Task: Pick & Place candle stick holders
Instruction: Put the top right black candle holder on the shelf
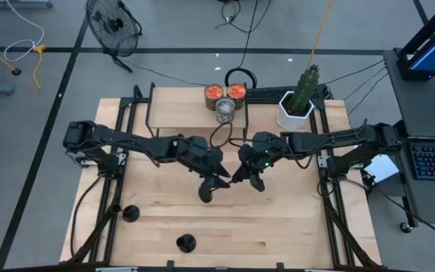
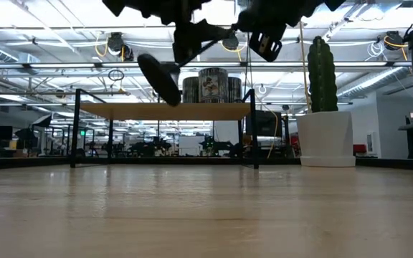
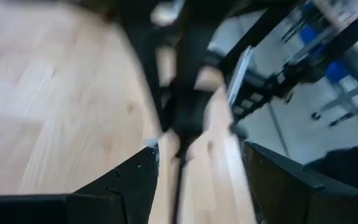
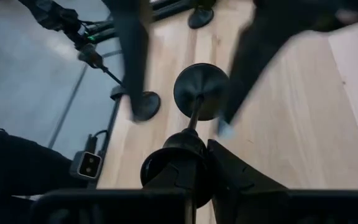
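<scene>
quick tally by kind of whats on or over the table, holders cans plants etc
candle stick holders: 3 — one held in the air between the two arms, two on the table near the front edge
cans: 3, clustered at the back
cactus in white pot: 1
small rack: 1
total: 8

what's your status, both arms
right gripper shut on a candle stick holder, mid-air. left gripper open, fingers astride its stem. two other holders on the table, clear of both arms.
</scene>
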`<state>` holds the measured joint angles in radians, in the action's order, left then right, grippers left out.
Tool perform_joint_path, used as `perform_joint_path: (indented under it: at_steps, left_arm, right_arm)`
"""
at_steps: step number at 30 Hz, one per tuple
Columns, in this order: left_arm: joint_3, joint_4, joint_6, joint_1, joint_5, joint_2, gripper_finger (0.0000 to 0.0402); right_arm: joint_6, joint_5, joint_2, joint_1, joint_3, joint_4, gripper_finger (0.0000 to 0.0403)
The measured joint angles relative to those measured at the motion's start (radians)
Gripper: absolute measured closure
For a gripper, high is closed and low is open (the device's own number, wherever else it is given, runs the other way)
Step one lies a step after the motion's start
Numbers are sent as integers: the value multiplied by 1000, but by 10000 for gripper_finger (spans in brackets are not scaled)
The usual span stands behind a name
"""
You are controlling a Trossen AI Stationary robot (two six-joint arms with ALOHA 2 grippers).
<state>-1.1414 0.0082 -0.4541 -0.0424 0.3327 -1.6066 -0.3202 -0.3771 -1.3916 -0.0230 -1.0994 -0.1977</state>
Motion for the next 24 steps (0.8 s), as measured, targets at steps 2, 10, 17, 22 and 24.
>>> perform_joint_path:
  at_steps: [2, 10, 17, 22, 24]
  left_arm:
    - [-31, -13, 0, 1, -1, -23, 162]
    - [-99, -11, 0, 1, 44, -87, 162]
    - [-105, -15, -40, 1, 69, -109, 163]
    - [-105, -10, -68, 1, 68, -107, 166]
    - [-105, -11, -80, 1, 68, -107, 178]
  right_arm:
    - [0, -15, 2, -4, -1, 12, 392]
    - [0, -17, 1, -5, -1, 15, 392]
    - [4, -18, 1, -5, -1, 15, 392]
    - [3, -18, 1, -5, -1, 20, 392]
    - [2, -18, 2, -5, -1, 36, 392]
